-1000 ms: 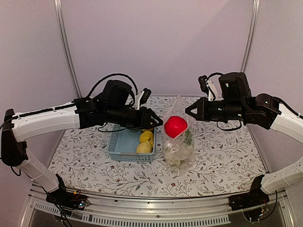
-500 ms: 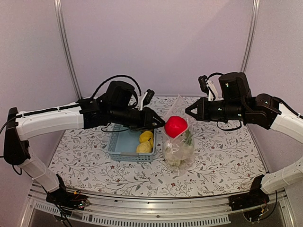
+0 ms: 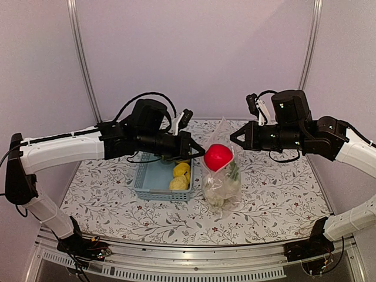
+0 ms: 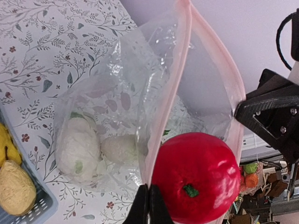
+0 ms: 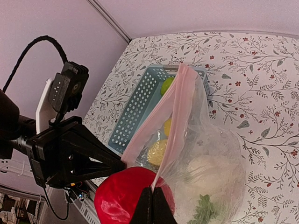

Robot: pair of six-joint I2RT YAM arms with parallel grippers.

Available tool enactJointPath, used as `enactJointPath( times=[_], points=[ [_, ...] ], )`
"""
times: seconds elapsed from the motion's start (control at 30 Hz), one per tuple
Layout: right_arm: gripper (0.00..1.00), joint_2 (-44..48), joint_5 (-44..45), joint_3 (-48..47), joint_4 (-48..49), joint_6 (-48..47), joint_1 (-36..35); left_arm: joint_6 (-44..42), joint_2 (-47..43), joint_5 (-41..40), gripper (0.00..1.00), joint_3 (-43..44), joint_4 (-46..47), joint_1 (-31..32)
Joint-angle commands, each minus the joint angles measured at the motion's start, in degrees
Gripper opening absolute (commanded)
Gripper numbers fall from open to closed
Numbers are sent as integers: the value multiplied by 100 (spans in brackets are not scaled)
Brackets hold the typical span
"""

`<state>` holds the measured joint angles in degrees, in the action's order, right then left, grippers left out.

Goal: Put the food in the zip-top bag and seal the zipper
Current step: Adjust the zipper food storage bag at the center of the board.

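Crinkled plastic blurs what lies low in the zip-top bag point(image 3: 222, 185): white pieces point(image 4: 77, 147) and a scrap of green, too hazy to name for sure. Both wrist views show their own fingertips at the lower edge. In the top view the left arm covers the far end of the light-blue basket point(image 3: 150, 179), where yellow lemons point(image 3: 181, 170) show. A white cloth printed with leafy twigs covers the table point(image 3: 276, 194), and pale purple walls point(image 3: 194, 59) stand around it. The bag stands upright at the middle, just right of the basket, base on the table, long axis vertical, mouth upward. Its pink zipper point(image 4: 187, 56) gapes, with a red tomato point(image 3: 218, 157) sitting in the opening. The left pincer point(image 3: 200, 154) is clamped on the mouth's left end and the right pincer point(image 3: 232, 140) on its right end.
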<state>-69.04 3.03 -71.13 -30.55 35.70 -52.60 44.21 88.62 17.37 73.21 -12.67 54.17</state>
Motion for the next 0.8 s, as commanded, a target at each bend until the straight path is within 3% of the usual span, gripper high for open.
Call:
enactJointPath(
  times=[0.0, 0.77],
  points=[
    [0, 101, 132, 11, -113, -55, -31, -147, -133, -59, 0, 231, -30, -65],
    [0, 233, 216, -63, -164, -30, -31, -707, -592, -185, 0, 798, -588, -73]
  ],
)
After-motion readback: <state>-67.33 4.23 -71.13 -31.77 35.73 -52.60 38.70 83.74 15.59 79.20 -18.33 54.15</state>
